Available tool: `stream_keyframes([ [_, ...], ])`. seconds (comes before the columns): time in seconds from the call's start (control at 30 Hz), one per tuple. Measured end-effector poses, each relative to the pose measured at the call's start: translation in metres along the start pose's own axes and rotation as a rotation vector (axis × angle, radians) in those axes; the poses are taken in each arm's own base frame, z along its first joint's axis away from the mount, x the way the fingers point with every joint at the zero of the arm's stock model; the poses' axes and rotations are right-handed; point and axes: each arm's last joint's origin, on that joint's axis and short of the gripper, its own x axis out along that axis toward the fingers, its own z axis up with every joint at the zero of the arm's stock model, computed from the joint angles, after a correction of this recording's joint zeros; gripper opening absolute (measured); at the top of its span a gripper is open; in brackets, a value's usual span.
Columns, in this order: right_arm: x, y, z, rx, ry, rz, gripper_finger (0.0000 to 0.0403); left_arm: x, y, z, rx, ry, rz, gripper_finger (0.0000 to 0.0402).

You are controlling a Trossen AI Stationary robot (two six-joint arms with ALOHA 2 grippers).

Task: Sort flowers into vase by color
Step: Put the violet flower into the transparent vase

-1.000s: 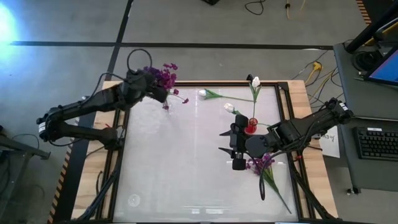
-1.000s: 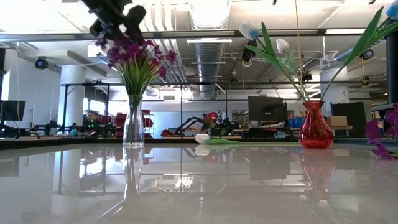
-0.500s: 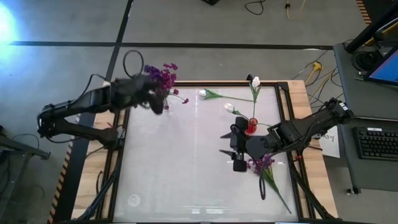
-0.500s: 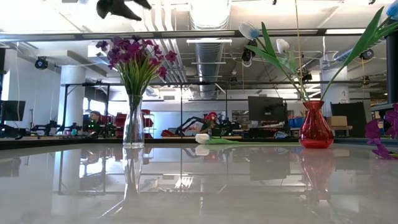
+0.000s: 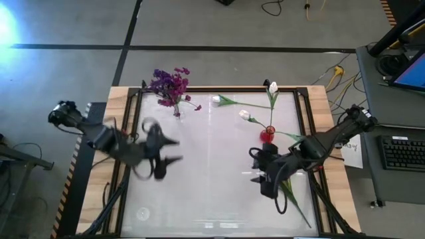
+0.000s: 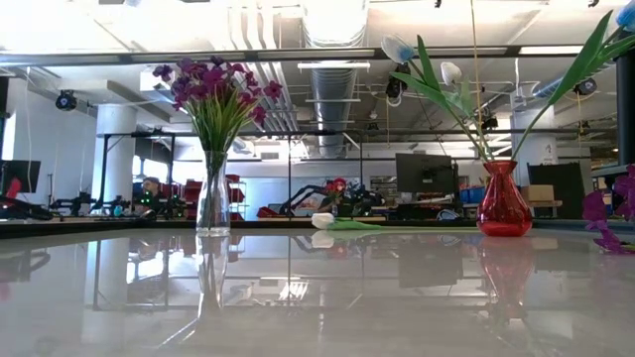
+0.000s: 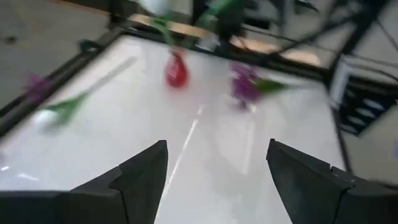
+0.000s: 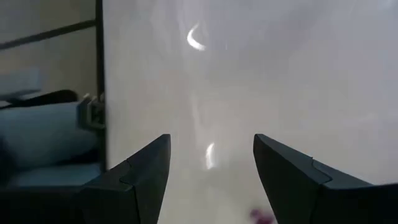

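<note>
A clear vase (image 6: pixel 212 193) with bushy purple blossoms (image 5: pixel 169 84) stands at the table's far left. A red vase (image 5: pixel 267 135) holding white tulips (image 5: pixel 272 87) stands at the right. One loose white tulip (image 5: pixel 216 100) lies on its side at the far edge, between the vases. A loose purple stem (image 5: pixel 287 194) lies on the table near the right edge; its blossom shows in the left wrist view (image 7: pixel 245 84). My left gripper (image 5: pixel 174 150) is open and empty over the table's left half. My right gripper (image 5: pixel 257 166) is open and empty well above the table, near the purple stem's blossom end.
A dark frame (image 5: pixel 302 126) runs round the white table top. The middle and near part of the table (image 5: pixel 212 186) lies bare between the two arms. Cables and a desk with a keyboard (image 5: pixel 404 153) lie beyond the right edge.
My left gripper has left the purple blossoms in the clear vase, gone down toward the table's near edge and turned toward the right side; it has left the low view. My right gripper has gone a little toward the near edge, over the loose purple stem.
</note>
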Motion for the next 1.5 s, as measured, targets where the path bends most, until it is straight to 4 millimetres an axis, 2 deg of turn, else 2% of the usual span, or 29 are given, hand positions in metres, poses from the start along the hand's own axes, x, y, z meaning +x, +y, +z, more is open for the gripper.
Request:
stream_keyframes([
  [0.17,-0.004,0.014,-0.017,0.159,0.082,0.049,0.0221,0.009,-0.047,-0.037,0.098,0.033,-0.083,0.0261],
  [0.33,-0.006,0.030,-0.038,0.281,0.158,0.075,0.0221,0.024,-0.082,-0.059,0.127,0.039,-0.143,0.0261],
  [0.5,-0.004,0.036,-0.070,0.366,0.270,-0.004,0.0221,0.043,-0.104,-0.077,0.137,0.043,-0.156,0.0261],
  [0.73,0.011,0.034,-0.112,0.489,0.423,-0.128,0.0221,0.070,-0.126,-0.093,0.221,-0.005,-0.181,0.0261],
  [0.9,0.022,0.027,-0.134,0.558,0.460,-0.224,0.0221,0.087,-0.127,-0.088,0.295,-0.066,-0.169,0.0261],
  [1.17,0.049,0.000,-0.170,0.650,0.528,-0.409,0.0226,0.115,-0.106,-0.076,0.284,-0.063,-0.067,0.0261],
  [1.5,0.077,-0.010,-0.194,0.689,0.511,-0.339,0.0290,0.133,-0.095,-0.076,0.324,-0.041,-0.006,0.0261],
])
